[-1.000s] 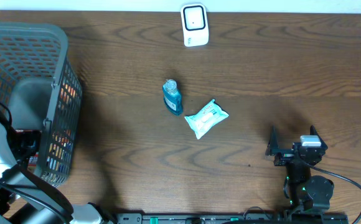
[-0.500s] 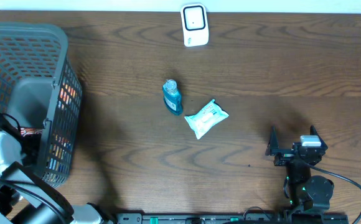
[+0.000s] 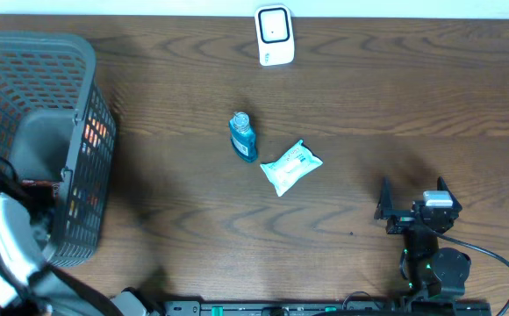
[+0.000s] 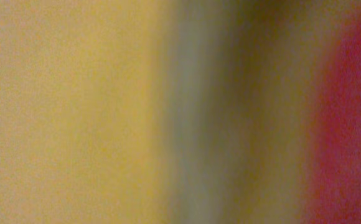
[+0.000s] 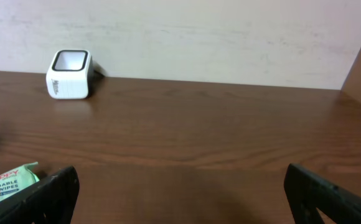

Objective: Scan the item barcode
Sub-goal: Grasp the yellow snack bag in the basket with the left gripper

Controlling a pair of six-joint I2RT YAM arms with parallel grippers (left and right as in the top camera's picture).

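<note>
Evidently the left gripper [image 3: 42,187] is sunk in the basket [image 3: 79,61] at the table's left edge; whether one of the packets [image 3: 92,136] there is pinched cannot be told, its camera being blurred. The scanner [image 3: 273,35] lies well apart, rightward at the far edge. The right gripper [image 3: 412,200] is parked with jaws spread wide.

we see a mock shop checkout: a white barcode scanner [image 3: 274,35] on a wooden table [image 3: 412,96], a grey shopping basket [image 3: 86,66] far off to its side, and a bottle [image 3: 243,136] and a wipes pack [image 3: 290,167] in front of it.
</note>
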